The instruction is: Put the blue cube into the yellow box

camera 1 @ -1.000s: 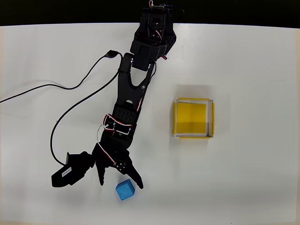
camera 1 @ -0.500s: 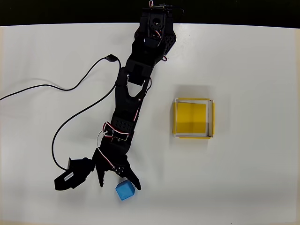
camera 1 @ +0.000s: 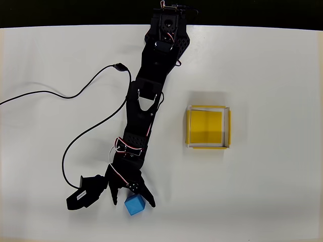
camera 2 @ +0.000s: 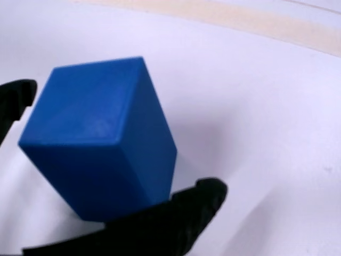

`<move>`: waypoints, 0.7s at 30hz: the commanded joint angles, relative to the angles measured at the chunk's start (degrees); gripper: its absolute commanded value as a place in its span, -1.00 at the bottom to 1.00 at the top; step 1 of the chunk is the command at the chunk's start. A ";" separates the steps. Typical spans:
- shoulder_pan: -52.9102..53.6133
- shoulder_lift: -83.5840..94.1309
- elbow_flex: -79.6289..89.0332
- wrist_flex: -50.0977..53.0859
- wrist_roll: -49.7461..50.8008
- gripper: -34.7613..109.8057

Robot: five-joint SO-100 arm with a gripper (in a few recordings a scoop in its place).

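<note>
Overhead view first: the black arm (camera 1: 146, 101) stretches from the top of the white table (camera 1: 272, 65) down toward the bottom edge of the picture, with a black cable (camera 1: 65, 93) looping off to the left. The gripper (camera 1: 132, 200) sits low on the table with its fingers spread apart, and the blue cube (camera 1: 134, 204) lies on the table right between the finger tips. From up here I can't tell if either finger is actually touching it, but it's not pinched. The yellow box (camera 1: 208, 146) is well apart, up and to the right in this view, and there's nothing in it, just bare yellow floor.

Wrist view: the blue cube (camera 2: 101, 138) is big and close, sitting at an angle so one corner edge faces the camera. One black finger (camera 2: 176, 213) curves under its lower right side, right up against it or nearly so, and the other finger tip (camera 2: 18, 98) pokes in at the left edge, just beside the cube's left face. The cube rests on the white surface, not lifted.

So progress-wise, I'd say we're at the lining-up stage. Cube is bracketed but not gripped. Still to do: close on it, lift, carry it over to the box and drop it in. Since the cube sits turned between the fingers, it might twist when they close.
</note>
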 commanded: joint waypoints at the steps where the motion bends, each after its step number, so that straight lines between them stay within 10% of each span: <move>1: -0.88 3.60 -6.50 -3.69 -0.62 0.26; 21: -1.85 0.00 -7.65 -5.19 -4.31 -0.17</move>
